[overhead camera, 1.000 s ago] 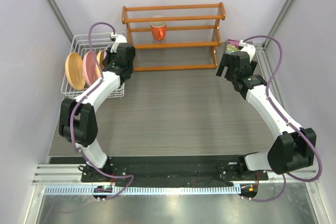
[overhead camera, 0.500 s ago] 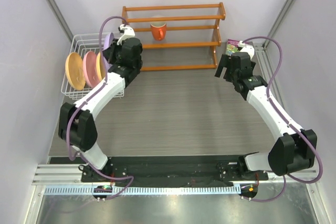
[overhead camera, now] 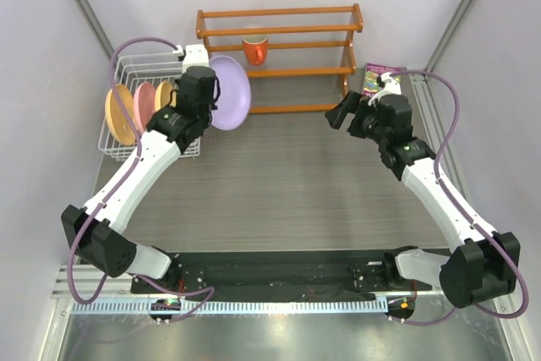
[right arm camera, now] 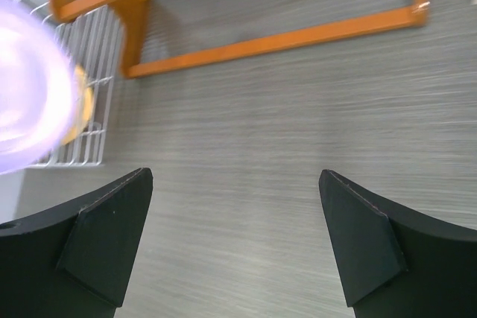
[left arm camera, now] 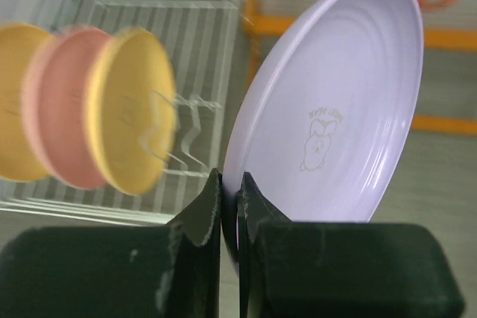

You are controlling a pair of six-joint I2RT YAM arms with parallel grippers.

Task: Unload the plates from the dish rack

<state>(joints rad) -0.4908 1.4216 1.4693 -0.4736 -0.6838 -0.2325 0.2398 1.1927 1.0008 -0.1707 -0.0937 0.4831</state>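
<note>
From above, three plates are seen standing on edge in the slots of the white wire dish rack: an outer orange-tan plate, a pink plate and an inner orange-tan plate. The lavender plate is held on edge just right of the rack, clear of its wires, its rim clamped in the left jaws. An orange-red mug is kept in the wooden shelf beyond the rack. The right jaws are spread wide and empty, well right of the rack, over the grey wood-grain bench.

At the left wrist, the lavender plate is shown round, shallow and matte, with faint rings and a small embossed figure. Its rim is pinched between narrow jaws, and the racked plates are blurred.

At the right wrist, bare bench is framed by wide jaws, and the lavender plate is only a blur before the rack.

A second earlier the left jaws were down at the rack; the plate has since been carried out.
</note>
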